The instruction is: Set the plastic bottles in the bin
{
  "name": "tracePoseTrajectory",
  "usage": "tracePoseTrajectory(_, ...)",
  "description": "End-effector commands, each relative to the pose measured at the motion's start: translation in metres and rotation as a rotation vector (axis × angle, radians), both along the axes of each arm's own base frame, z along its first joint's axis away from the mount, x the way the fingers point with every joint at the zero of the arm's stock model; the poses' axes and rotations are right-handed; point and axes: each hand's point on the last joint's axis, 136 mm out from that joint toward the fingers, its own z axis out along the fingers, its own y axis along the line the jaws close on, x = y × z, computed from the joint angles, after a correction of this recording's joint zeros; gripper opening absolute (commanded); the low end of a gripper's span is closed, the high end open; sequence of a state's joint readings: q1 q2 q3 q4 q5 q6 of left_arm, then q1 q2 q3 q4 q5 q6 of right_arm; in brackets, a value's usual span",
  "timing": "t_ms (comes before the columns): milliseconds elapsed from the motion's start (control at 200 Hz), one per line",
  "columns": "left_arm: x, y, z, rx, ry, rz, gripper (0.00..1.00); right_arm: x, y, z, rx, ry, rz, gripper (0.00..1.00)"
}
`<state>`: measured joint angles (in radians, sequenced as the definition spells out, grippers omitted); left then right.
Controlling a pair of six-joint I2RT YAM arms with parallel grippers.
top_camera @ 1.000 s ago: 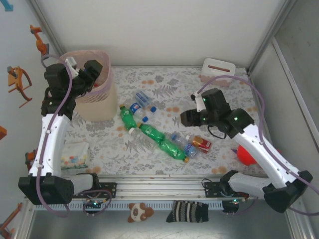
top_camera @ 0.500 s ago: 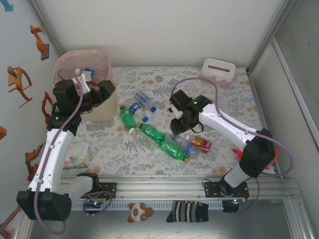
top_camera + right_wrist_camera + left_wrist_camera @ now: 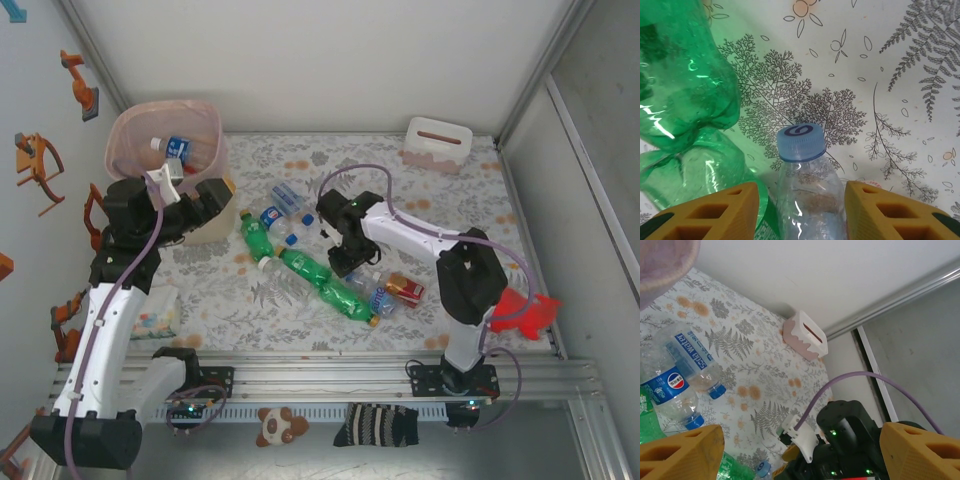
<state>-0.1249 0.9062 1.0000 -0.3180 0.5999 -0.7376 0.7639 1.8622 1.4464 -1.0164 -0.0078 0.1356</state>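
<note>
— On the fern-print mat (image 3: 230, 300), left wrist cam, can anybody read those labels? I only get white text on a blue wrap.

— Not clearly, but that's the soda water bottle (image 3: 692, 352). It's lying flat, blue cap pointing down-right in that view. Touching it is the Pepsi bottle (image 3: 667, 387) with the round red-white-blue logo, cap aimed the same way. Print on the green bottles (image 3: 305, 268) is too small for me.

— Cool. What are the claws up to?

— Right claw (image 3: 801, 210) has its yellow fingers spread, one either side of a clear bottle (image 3: 807, 185). That one has a blue cap with a little swirl mark on top. The right finger looks like it's brushing the bottle, the left one has a sliver of gap, so not clamped. The bottle's long axis runs straight away from the camera, cap pointing away from the claw. A green one sits just to its left.

— And the other?

— Left claw (image 3: 800, 455) is wide apart with nothing between the fingers, hanging just beside the bin (image 3: 130, 125).

— Where's everything lying?

— From the top cam the green bottles lie end to end in a diagonal, from near the bin down toward the red carton (image 3: 405, 290). One blue-labelled bottle (image 3: 178, 150) lies inside the bin, on the pink liner.
</note>
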Motion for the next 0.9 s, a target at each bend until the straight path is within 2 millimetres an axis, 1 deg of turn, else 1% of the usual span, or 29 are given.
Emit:
tracePoseTrajectory(0, -0.01, -0.002, -0.004, 0.004, -0.001, -0.016, 0.81, 0.006, 0.002, -0.005, -0.039, -0.01, 0.04, 0.48)
tracePoseTrajectory(140, -0.015, -0.001, -0.01, 0.003, 0.009, -0.013, 0.81, 0.011, 0.001, -0.021, -0.075, -0.004, 0.05, 0.5)
tracePoseTrajectory(280, -0.019, 0.0, -0.013, 0.005, 0.018, -0.009, 0.81, 0.008, 0.001, -0.035, -0.09, 0.031, 0.055, 0.5)
tracePoseTrajectory(656, -0.02, 0.001, -0.016, 0.002, 0.032, 0.001, 0.81, 0.004, -0.005, -0.059, -0.141, 0.071, 0.058, 0.5)
tracePoseTrajectory(891, -0.021, 0.002, -0.015, 0.003, 0.029, 0.01, 0.81, 0.006, -0.009, -0.065, -0.169, 0.067, 0.061, 0.47)
